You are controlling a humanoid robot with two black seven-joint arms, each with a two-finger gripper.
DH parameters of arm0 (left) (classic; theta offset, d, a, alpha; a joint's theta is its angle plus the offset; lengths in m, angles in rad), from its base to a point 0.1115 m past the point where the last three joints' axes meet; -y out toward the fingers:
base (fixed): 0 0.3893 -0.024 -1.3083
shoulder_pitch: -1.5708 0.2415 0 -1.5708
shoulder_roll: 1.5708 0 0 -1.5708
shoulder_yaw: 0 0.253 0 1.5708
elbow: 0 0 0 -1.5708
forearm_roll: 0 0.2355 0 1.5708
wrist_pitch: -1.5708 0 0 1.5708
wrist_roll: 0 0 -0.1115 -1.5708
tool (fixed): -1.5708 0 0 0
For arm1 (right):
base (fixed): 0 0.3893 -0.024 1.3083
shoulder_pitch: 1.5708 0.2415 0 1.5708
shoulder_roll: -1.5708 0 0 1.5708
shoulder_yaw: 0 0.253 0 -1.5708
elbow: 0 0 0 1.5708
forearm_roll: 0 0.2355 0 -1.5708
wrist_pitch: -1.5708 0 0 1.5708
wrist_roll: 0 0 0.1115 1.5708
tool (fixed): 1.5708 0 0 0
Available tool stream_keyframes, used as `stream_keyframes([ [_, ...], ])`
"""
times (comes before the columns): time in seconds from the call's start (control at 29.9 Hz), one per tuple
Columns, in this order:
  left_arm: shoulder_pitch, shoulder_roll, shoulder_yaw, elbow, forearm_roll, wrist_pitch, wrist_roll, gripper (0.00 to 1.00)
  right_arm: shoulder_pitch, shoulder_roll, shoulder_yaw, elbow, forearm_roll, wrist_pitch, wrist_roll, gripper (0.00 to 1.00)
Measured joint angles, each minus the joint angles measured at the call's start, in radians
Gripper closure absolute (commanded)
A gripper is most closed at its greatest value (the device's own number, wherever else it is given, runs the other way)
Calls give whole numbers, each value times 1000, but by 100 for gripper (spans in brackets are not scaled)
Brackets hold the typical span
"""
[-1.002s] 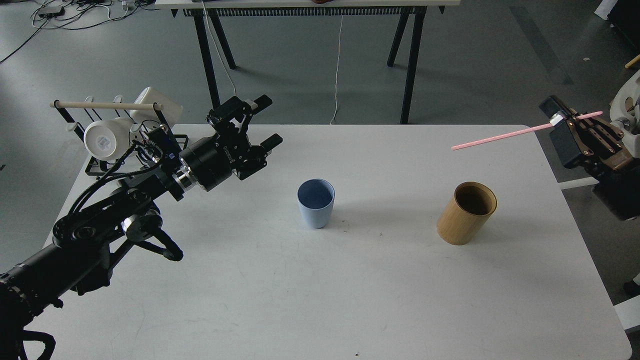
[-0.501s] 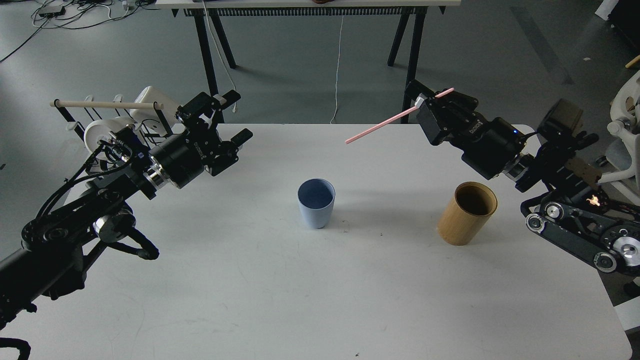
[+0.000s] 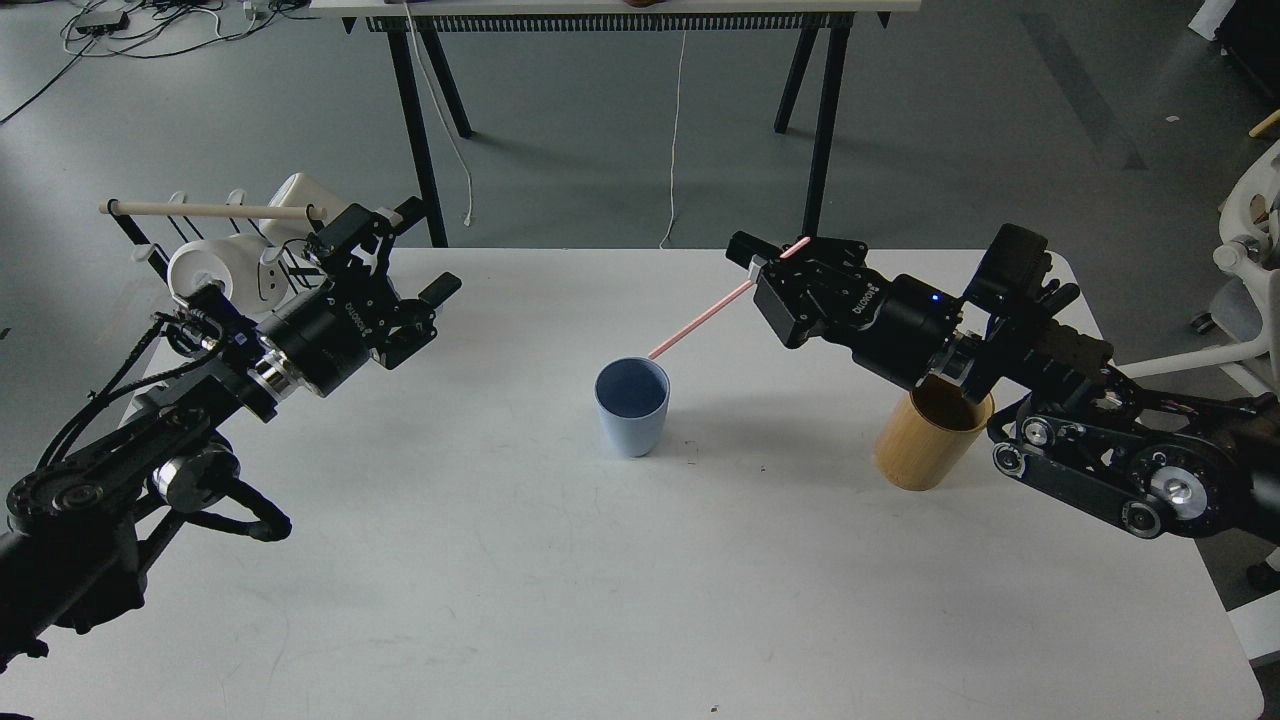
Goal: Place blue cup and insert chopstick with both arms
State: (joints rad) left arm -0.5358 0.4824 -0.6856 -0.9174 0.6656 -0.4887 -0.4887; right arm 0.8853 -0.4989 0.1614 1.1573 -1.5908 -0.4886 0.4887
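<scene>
The pale-blue cup [image 3: 632,405] stands upright near the middle of the white table [image 3: 620,580]. My right gripper [image 3: 762,262] is shut on the pink chopstick [image 3: 700,324], to the upper right of the cup. The stick slopes down to the left, its lower tip just above the cup's far rim. My left gripper [image 3: 418,250] is open and empty, to the upper left of the cup, well apart from it, near the rack.
A tan wooden cylinder [image 3: 928,440] stands to the right of the cup, partly under my right arm. A black rack [image 3: 230,235] with white mugs and a wooden dowel stands at the table's back left corner. Table legs and cables lie behind.
My right arm swung in from the right edge, carrying the pink stick leftward and down to the cup's rim. My left arm drew back to the left, away from the cup.
</scene>
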Motion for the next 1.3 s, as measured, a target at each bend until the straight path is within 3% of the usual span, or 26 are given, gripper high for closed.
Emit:
stream_keyframes([
  [0.3,18,-5,0,0,0,0,0,1,-9,78,-31,-84,0,0,0,97],
  [0.37,20,-11,0,0,0,0,0,1,-9,101,-40,-109,0,0,0,92],
  [0.43,21,-14,0,0,0,0,0,1,-9,124,-48,-130,0,0,0,80],
  [0.47,21,-14,0,0,0,0,0,1,-9,137,-51,-142,0,0,0,67],
  [0.5,22,-14,0,0,0,0,0,1,-9,149,-53,-153,0,0,0,46],
  [0.53,22,-14,0,0,0,0,0,1,-9,157,-55,-161,0,0,0,35],
  [0.77,22,-16,-1,-1,0,0,0,1,-9,173,-50,-169,10,0,0,6],
  [1.07,21,-29,-8,-1,0,0,0,1,-7,137,95,-29,161,0,0,2],
  [1.3,15,-22,-79,-15,-18,0,0,1,-5,70,285,66,692,9,0,1],
])
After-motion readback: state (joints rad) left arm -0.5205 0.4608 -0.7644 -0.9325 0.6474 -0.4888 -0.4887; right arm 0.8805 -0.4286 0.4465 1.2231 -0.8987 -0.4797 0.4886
